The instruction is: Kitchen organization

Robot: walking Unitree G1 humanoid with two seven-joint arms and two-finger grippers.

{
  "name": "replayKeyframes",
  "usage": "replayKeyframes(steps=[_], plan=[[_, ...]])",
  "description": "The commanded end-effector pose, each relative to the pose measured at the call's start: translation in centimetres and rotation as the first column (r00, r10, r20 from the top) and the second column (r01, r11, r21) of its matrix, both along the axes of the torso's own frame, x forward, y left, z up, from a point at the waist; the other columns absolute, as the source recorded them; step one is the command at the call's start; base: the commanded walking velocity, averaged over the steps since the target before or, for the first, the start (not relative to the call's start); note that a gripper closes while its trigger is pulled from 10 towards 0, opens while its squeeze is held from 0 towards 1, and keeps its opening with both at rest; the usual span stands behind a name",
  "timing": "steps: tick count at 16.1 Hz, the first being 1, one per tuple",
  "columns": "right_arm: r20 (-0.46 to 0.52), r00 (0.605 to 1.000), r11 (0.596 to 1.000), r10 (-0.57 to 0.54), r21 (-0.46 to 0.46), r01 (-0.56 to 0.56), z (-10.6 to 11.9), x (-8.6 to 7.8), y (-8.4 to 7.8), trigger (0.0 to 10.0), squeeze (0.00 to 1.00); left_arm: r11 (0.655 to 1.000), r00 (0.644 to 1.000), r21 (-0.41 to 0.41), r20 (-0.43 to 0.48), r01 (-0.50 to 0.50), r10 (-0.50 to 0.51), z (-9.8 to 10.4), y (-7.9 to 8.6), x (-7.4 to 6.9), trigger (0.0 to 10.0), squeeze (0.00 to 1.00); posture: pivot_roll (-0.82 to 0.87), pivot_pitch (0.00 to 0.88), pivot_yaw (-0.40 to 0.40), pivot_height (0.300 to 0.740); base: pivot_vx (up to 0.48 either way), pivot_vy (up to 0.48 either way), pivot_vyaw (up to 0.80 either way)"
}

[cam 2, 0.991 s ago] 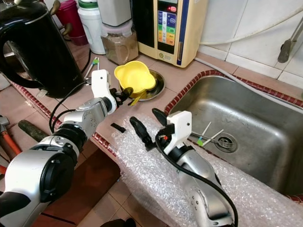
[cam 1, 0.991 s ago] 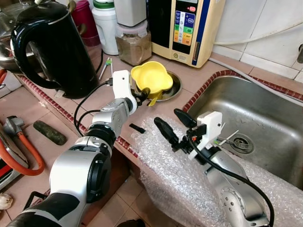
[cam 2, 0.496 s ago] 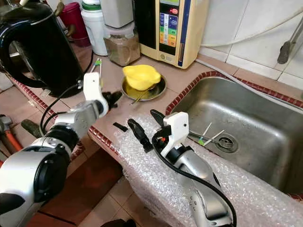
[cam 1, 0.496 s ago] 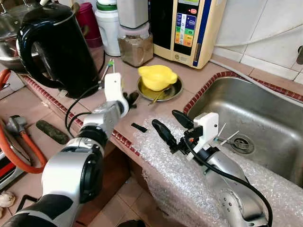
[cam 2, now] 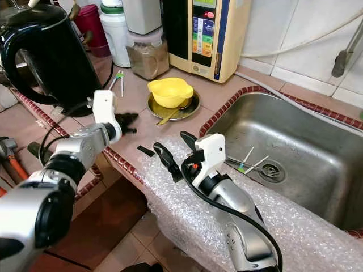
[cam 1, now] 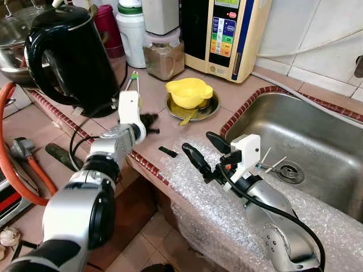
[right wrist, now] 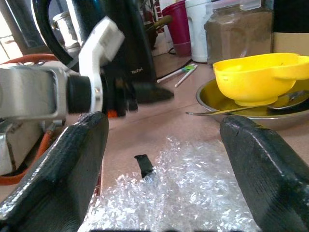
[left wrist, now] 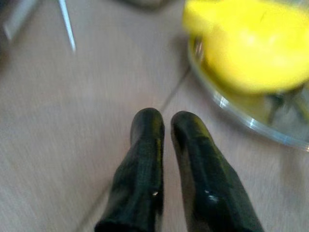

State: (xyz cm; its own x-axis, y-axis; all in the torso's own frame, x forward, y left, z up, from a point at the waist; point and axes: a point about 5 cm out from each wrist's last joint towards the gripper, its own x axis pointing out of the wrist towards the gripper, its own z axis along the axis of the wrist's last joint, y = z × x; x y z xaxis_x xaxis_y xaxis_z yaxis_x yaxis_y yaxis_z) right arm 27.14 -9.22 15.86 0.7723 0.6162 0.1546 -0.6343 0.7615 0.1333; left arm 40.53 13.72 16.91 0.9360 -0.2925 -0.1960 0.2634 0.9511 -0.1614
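The yellow bowl (cam 1: 189,92) sits in the steel dish (cam 1: 211,109) at the counter's (cam 1: 170,133) 12 o'clock. Left claw (cam 1: 151,121), clenched and empty, hovers near. Right claw (cam 1: 205,148) spread wide over bubble wrap (cam 1: 227,209), likely ready.

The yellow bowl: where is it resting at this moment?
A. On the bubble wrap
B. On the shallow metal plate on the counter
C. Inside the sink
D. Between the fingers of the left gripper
B. The yellow bowl sits on the metal plate on the counter, while the left gripper is shut and empty beside it.
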Motion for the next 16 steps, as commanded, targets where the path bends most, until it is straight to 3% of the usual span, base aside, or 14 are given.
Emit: replayKeyframes(steps=[1,2,4,5,7,10,13,14,16], plan=[[0.016,0.999,0.999,-0.033,-0.008,0.033,0.2,0.3,-0.3,10.0,0.0,0.999,0.992,0.035,0.123,0.013,-0.018,1.0,-0.1,-0.2,6.2,0.0,0.0,0.053,0.088,0.74,0.0,0.0,0.0],[0.034,0.997,0.997,-0.073,-0.02,0.074,0.5,0.6,-0.7,10.0,0.0,0.999,0.981,0.035,0.192,0.026,-0.032,1.2,-0.4,-0.7,8.9,0.0,0.0,0.056,0.08,0.74,0.0,0.0,0.0],[0.065,0.988,0.989,-0.139,-0.032,0.142,1.0,1.1,-1.5,10.0,0.0,0.997,0.955,0.051,0.288,0.064,-0.076,1.5,-1.1,-1.7,9.7,0.0,0.0,0.058,0.074,0.74,0.0,0.0,0.0],[0.085,0.975,0.978,-0.204,-0.034,0.208,1.4,1.5,-2.5,10.0,0.0,0.99,0.923,0.074,0.36,0.118,-0.137,1.8,-1.8,-2.9,10.0,0.0,0.0,0.06,0.069,0.74,0.0,0.0,0.0],[0.102,0.952,0.956,-0.288,-0.034,0.293,1.8,1.9,-3.9,10.0,0.0,0.981,0.868,0.099,0.457,0.166,-0.193,2.6,-2.5,-4.9,10.0,0.0,0.0,0.061,0.064,0.74,0.0,0.0,0.0],[0.134,0.908,0.914,-0.397,-0.034,0.405,2.3,2.1,-5.5,10.0,0.0,0.975,0.816,0.149,0.534,0.166,-0.221,3.3,-2.5,-7.5,10.0,0.0,0.0,0.062,0.057,0.74,0.0,0.0,0.0],[0.164,0.865,0.872,-0.474,-0.048,0.487,2.7,2.0,-6.8,10.0,0.0,0.984,0.839,0.149,0.52,0.096,-0.161,2.7,-2.0,-9.0,10.0,0.0,0.0,0.062,0.047,0.74,0.0,0.0,0.0],[0.154,0.861,0.867,-0.486,-0.044,0.497,2.7,2.0,-7.1,10.0,0.0,0.987,0.855,0.139,0.5,0.075,-0.135,2.3,-1.9,-9.6,10.0,0.0,0.0,0.061,0.042,0.74,0.0,0.0,0.0],[0.146,0.857,0.86,-0.494,-0.059,0.506,2.5,2.0,-7.4,10.0,0.0,0.986,0.855,0.153,0.501,0.066,-0.136,1.9,-2.1,-10.3,10.0,0.0,0.0,0.064,0.037,0.74,0.0,0.0,-0.39]])
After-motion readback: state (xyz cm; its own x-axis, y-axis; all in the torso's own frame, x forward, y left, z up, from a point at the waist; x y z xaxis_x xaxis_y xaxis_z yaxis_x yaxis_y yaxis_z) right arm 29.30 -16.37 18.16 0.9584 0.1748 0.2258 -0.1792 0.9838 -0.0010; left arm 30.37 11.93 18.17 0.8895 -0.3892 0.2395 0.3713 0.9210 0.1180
